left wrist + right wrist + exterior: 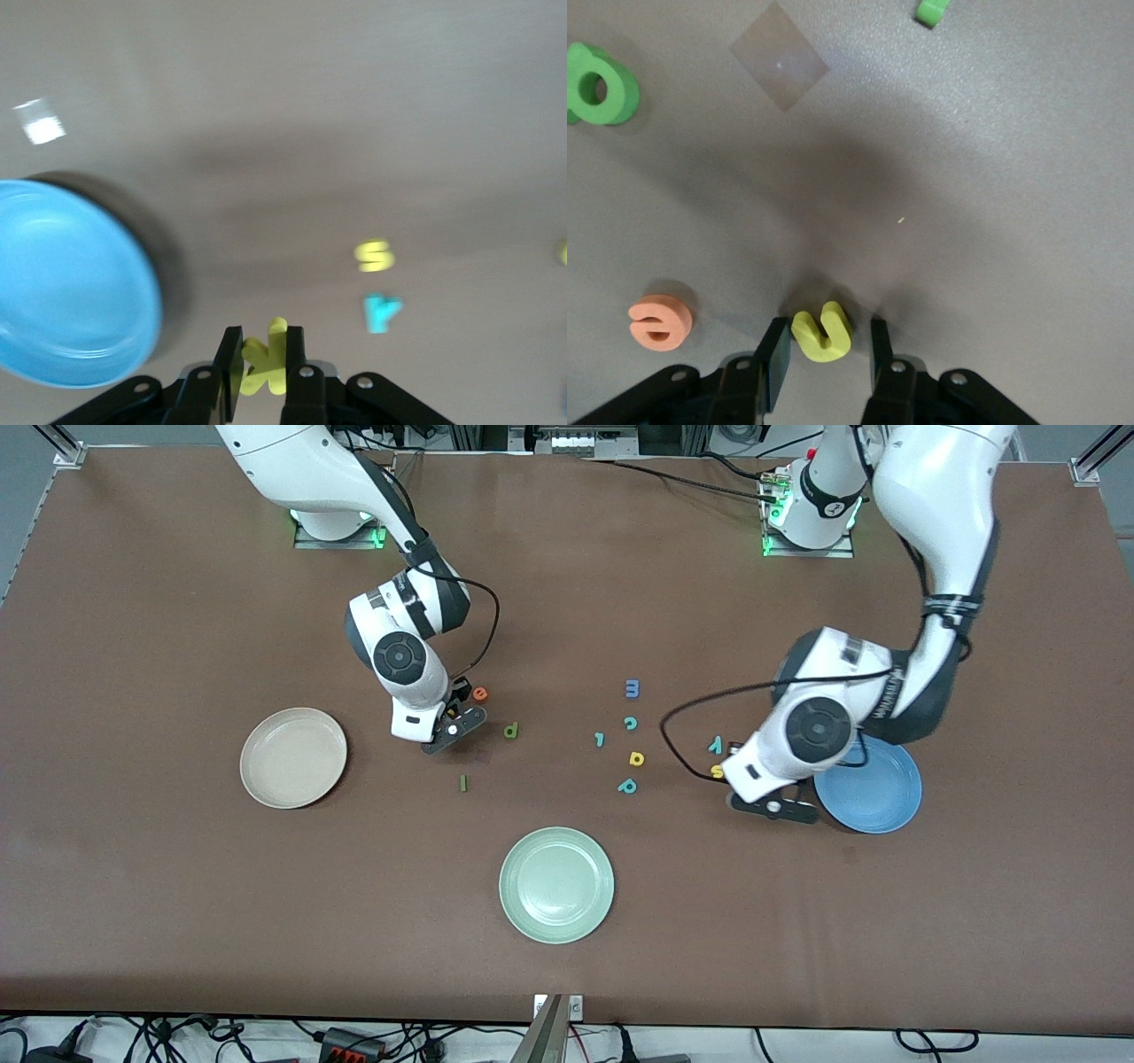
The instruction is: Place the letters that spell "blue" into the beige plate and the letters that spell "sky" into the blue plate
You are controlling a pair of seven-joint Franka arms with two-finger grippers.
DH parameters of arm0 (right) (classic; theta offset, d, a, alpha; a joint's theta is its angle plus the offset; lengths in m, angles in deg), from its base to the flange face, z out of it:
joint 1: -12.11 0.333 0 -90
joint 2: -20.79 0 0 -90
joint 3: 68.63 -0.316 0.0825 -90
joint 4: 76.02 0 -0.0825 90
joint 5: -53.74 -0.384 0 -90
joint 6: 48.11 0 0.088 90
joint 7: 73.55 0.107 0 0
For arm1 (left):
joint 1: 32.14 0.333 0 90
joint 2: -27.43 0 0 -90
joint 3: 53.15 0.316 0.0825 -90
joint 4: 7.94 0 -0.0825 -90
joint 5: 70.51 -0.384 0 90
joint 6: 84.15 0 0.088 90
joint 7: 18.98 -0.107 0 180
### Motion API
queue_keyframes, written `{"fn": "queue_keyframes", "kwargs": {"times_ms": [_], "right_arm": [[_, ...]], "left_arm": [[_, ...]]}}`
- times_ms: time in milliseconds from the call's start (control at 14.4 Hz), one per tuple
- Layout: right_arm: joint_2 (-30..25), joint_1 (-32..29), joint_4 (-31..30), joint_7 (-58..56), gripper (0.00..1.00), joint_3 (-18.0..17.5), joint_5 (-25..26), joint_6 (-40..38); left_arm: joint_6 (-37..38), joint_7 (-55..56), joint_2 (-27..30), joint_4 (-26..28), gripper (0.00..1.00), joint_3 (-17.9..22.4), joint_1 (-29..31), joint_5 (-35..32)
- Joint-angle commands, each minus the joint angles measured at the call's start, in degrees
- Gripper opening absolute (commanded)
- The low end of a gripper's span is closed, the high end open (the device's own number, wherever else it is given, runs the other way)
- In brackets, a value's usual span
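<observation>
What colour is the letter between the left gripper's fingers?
Yellow; the k in the left gripper shows best in the left wrist view.

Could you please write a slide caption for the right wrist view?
Right gripper open around the yellow u on the table, orange e beside it.

Light: even, bright, from overhead.
Shadows: soft, short beside the round bright blue plate [71,283].
Blur: left wrist view smeared on the table letters.
Glare: pale patch on the brown table [780,55].
</observation>
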Motion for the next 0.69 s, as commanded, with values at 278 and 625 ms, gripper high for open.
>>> {"fn": "queue_keyframes", "kwargs": {"times_ms": [278, 625], "right_arm": [[0.5, -0.6, 1.2, -3.4, 0.22, 0.0, -0.5, -0.1], [-2.7, -4.5, 2.7, -4.6, 0.15, 0.3, -0.5, -1.1]], "left_arm": [[-11.1, -13.1, -1.5, 8.6, 0.1, -0.3, 13.5, -1.2], [-15.5, -13.9, -1.1, 11.9, 1.0, -0.2, 14.3, -1.2]]}}
